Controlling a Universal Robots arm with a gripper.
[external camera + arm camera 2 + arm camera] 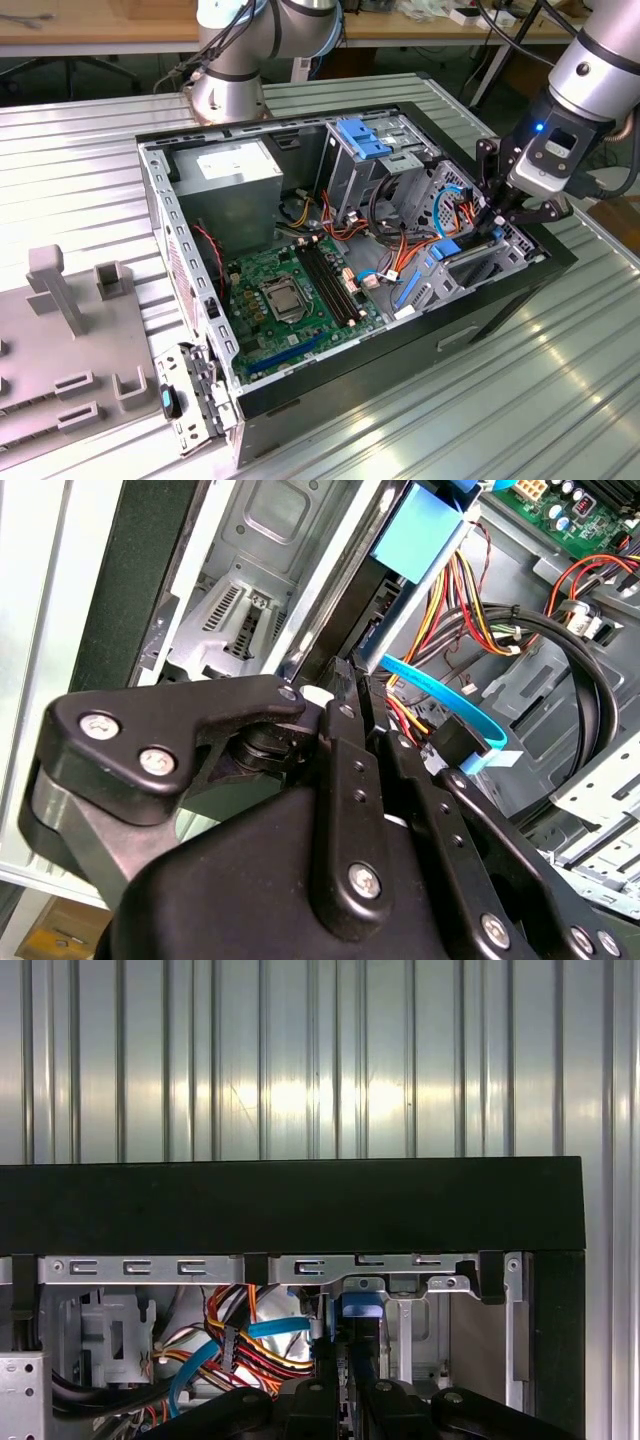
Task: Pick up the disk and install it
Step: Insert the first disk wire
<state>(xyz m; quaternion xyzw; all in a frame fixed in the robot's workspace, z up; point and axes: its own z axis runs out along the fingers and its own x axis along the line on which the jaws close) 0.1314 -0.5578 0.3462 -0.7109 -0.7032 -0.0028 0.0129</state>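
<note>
In the exterior view the end effector (497, 215) hangs over the open computer case (300, 260) on the table (540, 380), at the corner bay farthest from the grey power supply (235, 170). There the disk (462, 262), with its blue rails, sits tilted and partly seated. In the second wrist view the black fingers (345, 730) lie pressed together on a thin edge. In the first wrist view they pinch the disk's blue-topped edge (360, 1310) just inside the case's front wall. Judged from this, pickup is done; seating is unfinished.

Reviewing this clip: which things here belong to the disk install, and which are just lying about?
Job: blue-railed dark hard disk, black pincer gripping it, open black computer case.
Lying about: green motherboard, grey power-supply box, blue-latched metal cage, grey plastic fixture plate.
</note>
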